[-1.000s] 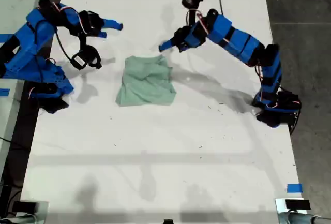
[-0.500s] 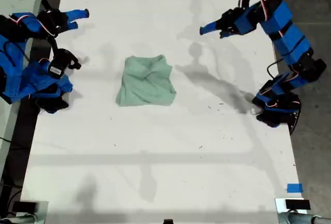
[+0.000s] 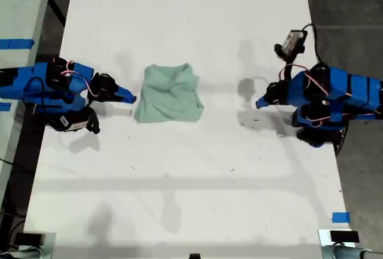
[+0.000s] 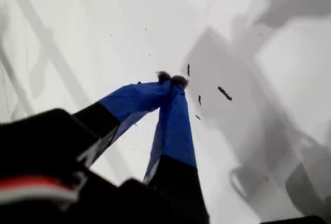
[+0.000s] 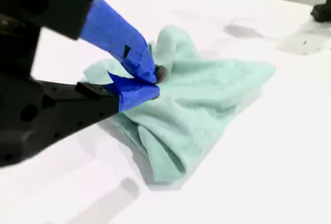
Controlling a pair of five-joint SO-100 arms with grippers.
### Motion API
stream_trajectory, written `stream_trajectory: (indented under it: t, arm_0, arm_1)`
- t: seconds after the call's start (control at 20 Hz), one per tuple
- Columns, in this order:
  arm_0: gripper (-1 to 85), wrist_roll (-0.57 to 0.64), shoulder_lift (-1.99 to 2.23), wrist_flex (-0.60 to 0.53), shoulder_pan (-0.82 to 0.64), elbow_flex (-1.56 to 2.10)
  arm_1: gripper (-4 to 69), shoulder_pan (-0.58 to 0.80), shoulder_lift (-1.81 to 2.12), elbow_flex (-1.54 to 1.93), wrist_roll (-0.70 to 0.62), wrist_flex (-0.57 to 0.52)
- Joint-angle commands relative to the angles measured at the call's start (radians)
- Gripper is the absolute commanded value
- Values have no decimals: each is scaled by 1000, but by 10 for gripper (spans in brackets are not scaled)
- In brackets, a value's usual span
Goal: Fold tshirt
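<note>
My second pincer (image 5: 147, 81) sits low over the desk (image 3: 179, 199), tips together with nothing between them, and the tshirt (image 5: 196, 105) lies just past those tips, touching or nearly so; I can't tell which. In the exterior view that arm is at the view's left, nose (image 3: 127, 97) aimed at the near edge of the tshirt (image 3: 170, 93). The cloth is a rumpled, roughly square bundle mid-desk, already folded down small, no clear long axis. My first pincer (image 4: 173, 81) is also pressed shut and empty, over bare desk with dark specks; only a sliver of green shows far off in that wrist view. In the exterior view it's at the view's right (image 3: 263, 101), well apart from the shirt. Judgement: second arm is much nearer, so any next tidy-up pinch is its job; fold looks mostly done.
</note>
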Motion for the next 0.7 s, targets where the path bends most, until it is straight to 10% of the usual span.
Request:
stream_trajectory:
  t: [0.0, 0.2, 0.35, 0.55, 0.65]
  arm_0:
    - [1, -72, 35, -55, 40, 86]
    - [6, -38, 552, 222, -8, 242]
    - [96, -29, 546, 225, 31, 239]
    - [201, 0, 548, 229, 156, 239]
    - [201, 0, 548, 229, 189, 239]
  arm_1:
    - [-3, -94, 267, 293, 137, -103]
    - [-2, -143, 568, 434, 314, 77]
    - [50, -153, 588, 439, 492, 63]
    - [64, -149, 635, 439, -276, 64]
    - [54, -156, 637, 433, -391, 77]
